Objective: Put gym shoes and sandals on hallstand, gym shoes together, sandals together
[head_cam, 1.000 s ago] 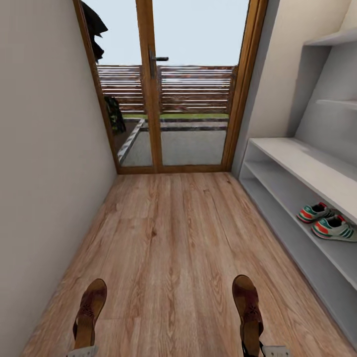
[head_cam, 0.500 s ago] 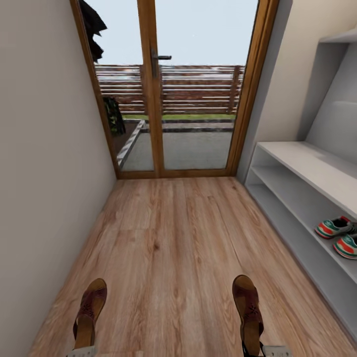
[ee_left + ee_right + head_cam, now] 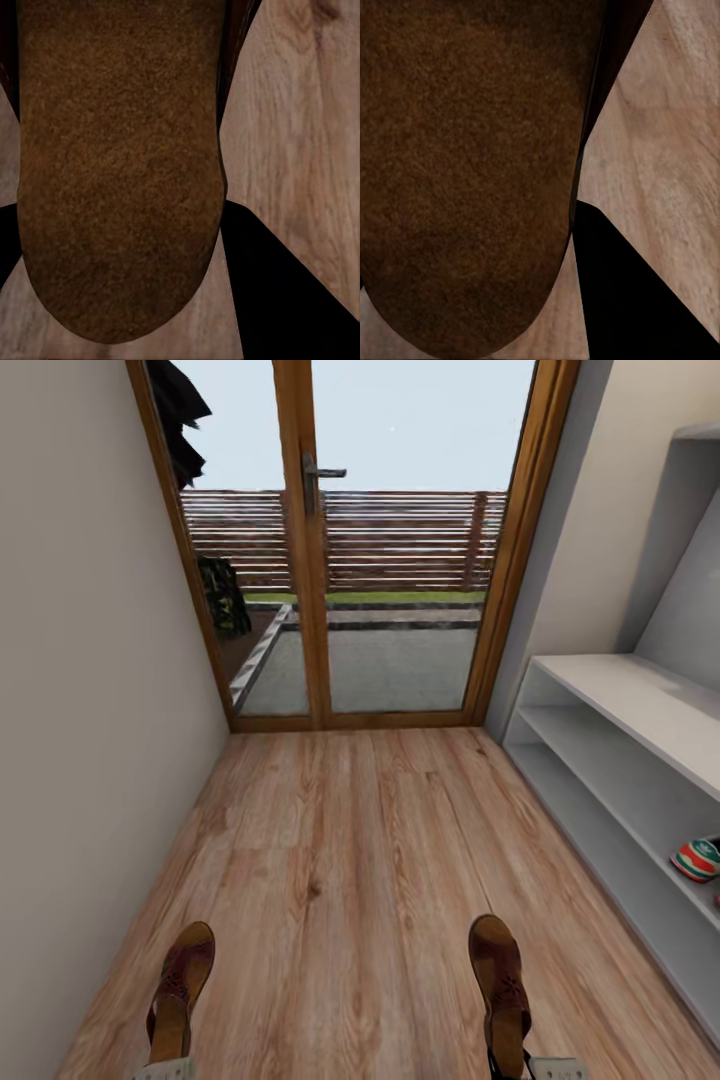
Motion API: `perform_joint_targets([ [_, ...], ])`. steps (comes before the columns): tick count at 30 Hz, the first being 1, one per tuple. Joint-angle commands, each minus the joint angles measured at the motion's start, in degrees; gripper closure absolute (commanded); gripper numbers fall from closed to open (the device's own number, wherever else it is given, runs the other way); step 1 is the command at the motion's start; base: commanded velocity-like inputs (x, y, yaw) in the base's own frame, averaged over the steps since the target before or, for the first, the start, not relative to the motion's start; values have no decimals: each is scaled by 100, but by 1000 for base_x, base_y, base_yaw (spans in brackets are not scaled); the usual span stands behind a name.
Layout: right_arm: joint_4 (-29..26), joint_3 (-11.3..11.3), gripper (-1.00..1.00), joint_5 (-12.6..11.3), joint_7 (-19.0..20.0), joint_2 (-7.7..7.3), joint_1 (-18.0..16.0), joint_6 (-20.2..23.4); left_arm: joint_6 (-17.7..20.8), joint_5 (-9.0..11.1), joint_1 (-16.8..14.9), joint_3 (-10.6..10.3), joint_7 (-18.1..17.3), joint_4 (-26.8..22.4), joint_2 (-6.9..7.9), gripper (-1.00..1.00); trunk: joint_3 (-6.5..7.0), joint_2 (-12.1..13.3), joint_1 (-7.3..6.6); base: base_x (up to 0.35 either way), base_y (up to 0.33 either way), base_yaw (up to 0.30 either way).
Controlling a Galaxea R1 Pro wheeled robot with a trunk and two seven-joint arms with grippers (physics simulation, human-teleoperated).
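Brown suede-like insole fills both wrist views: the left sandal point(image 3: 120, 165) sits right against the left arm's camera, with a dark finger point(image 3: 285, 292) showing beside it, and the right sandal point(image 3: 465, 172) is framed the same way next to another dark finger point(image 3: 637, 292). Each sandal appears to be pinched at its heel end, since in the head view the left sandal point(image 3: 178, 992) and right sandal point(image 3: 502, 988) both run toes-forward out of the pale grippers at the lower edge, the left gripper point(image 3: 166, 1071) and the right gripper point(image 3: 556, 1069). Whether the soles are clear of the corridor floor point(image 3: 350, 840) I cannot tell, though they look lifted.

Over the last second the whole view has slid: the glass door point(image 3: 350, 550) has come nearer and the hallstand point(image 3: 640, 760) has drifted toward the right edge. Only one gym shoe point(image 3: 698, 858) remains visible, on the middle shelf at the frame's right edge. That is the base rolling forward, not the shoes moving; the sandals kept their place in the frame.

By my judgement the sneakers are done, and the robot is overshooting the rack. It needs to turn right toward the shelves to set both sandals down side by side.
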Motion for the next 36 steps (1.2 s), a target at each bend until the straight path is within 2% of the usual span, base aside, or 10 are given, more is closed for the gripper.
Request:
perform_joint_targets([
  [1, 1, -48, 100, -15, 57, 5, -4, -16, -19, -71, -5, 53, -17, 5, -4, 100, -5, -2, 2, 339, 0, 0],
  [14, -3, -54, 100, -17, 55, -9, -3, -10, -19, -63, 2, 58, -8, 15, 25, 100, -5, -2, 2, 339, 0, 0],
  [23, 4, -52, 100, -15, 58, -12, -1, -9, -19, -79, 2, 45, -16, 17, -9, 100, -5, -2, 2, 339, 0, -7],
  [36, 10, -45, 100, -14, 58, -10, -1, -7, -19, -88, 2, 41, -28, 26, -12, 100, -5, -2, 2, 332, 116, -234],
])
